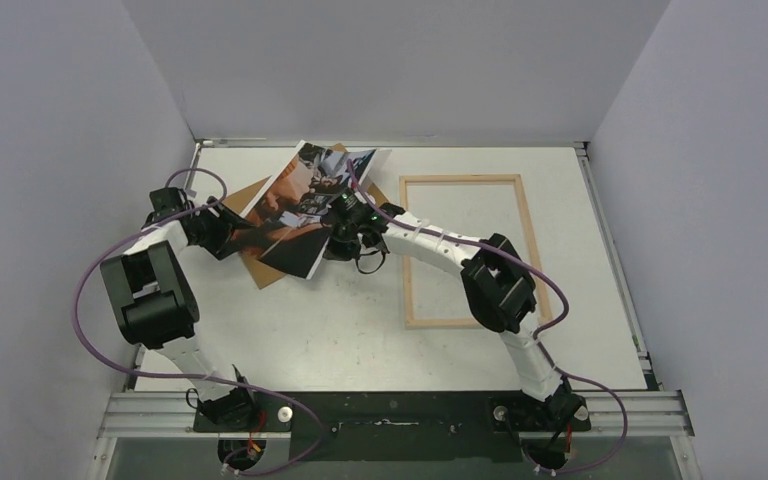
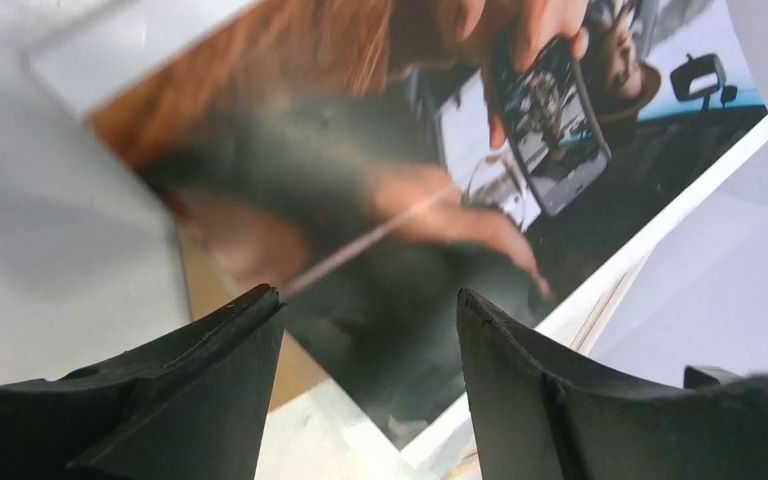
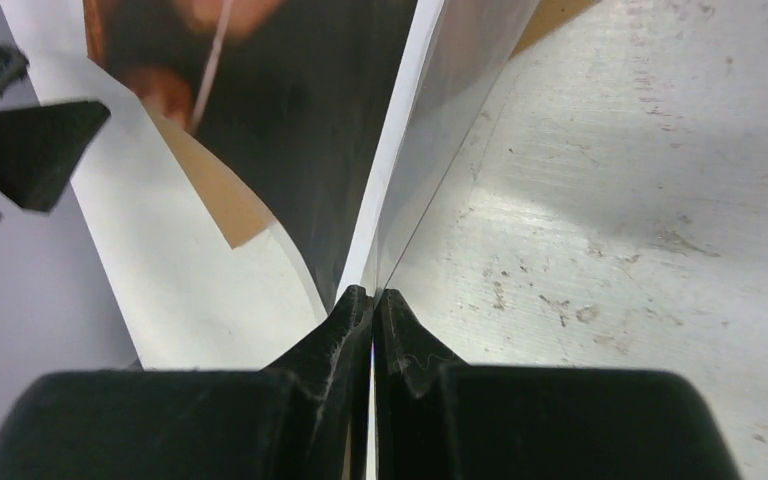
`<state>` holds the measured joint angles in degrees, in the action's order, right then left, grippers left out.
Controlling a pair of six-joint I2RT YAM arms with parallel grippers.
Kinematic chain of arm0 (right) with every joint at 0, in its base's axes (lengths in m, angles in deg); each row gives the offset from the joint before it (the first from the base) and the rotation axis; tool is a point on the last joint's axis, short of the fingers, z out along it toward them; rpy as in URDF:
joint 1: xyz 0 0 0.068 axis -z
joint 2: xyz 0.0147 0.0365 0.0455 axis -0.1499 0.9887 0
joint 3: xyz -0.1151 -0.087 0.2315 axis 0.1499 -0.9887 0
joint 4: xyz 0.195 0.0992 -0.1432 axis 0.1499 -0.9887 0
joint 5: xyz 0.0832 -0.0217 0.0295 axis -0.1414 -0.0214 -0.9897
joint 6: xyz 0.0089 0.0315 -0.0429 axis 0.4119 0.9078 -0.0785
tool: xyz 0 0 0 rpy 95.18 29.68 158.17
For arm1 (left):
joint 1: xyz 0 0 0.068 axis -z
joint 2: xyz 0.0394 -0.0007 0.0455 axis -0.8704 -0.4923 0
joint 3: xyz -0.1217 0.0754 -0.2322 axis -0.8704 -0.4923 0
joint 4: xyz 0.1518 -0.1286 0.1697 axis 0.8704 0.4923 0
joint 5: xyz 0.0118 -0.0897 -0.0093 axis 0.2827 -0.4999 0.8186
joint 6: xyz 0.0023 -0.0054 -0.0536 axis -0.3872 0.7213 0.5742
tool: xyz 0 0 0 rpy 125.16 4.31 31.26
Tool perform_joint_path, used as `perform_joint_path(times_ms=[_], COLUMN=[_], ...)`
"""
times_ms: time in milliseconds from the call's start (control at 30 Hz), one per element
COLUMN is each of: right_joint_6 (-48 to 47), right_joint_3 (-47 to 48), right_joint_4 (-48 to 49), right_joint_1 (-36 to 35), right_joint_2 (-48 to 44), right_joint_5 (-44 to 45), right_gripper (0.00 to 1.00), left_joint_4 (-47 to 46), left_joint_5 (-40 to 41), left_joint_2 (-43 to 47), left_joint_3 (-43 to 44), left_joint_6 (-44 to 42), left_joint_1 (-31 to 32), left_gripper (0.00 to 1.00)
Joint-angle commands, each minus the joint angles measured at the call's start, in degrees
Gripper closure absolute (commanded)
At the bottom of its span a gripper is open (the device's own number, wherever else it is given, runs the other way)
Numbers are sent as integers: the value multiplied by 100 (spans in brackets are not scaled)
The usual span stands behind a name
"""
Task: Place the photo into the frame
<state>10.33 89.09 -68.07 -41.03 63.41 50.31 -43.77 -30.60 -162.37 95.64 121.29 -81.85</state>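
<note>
The photo [image 1: 300, 200] is lifted off the table and tilted, its picture side facing up and to the left. My right gripper [image 1: 343, 232] is shut on its lower right edge; in the right wrist view the gripper [image 3: 373, 293] pinches the white border of the sheet [image 3: 300, 120]. My left gripper [image 1: 222, 238] stands open at the photo's left side. In the left wrist view a corner of the print [image 2: 380, 200] shows between the spread gripper [image 2: 370, 305] fingers, not clamped. The frame [image 1: 460, 180] lies flat on the table to the right, nothing in it.
A brown hardboard sheet [image 1: 265, 270] lies on the table under the lifted photo, partly hidden by it. Grey walls close in the table at the left, back and right. The right arm reaches across the frame's left rim.
</note>
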Motion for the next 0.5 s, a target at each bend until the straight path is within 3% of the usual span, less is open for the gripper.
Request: perform_joint_path(times_ms=[0, 467], right_joint_6=[-920, -1879], right_joint_3=[716, 579], right_joint_4=[-1038, -1789], right_joint_1=[192, 1002], right_joint_2=[-544, -1222], right_joint_5=[-135, -881], right_gripper=[100, 100], left_joint_4=[-564, -415], left_joint_5=[-229, 281], left_joint_2=[-377, -1619], left_joint_3=[732, 1349], left_joint_6=[-24, -397], left_joint_1=[122, 587], left_gripper=[39, 39])
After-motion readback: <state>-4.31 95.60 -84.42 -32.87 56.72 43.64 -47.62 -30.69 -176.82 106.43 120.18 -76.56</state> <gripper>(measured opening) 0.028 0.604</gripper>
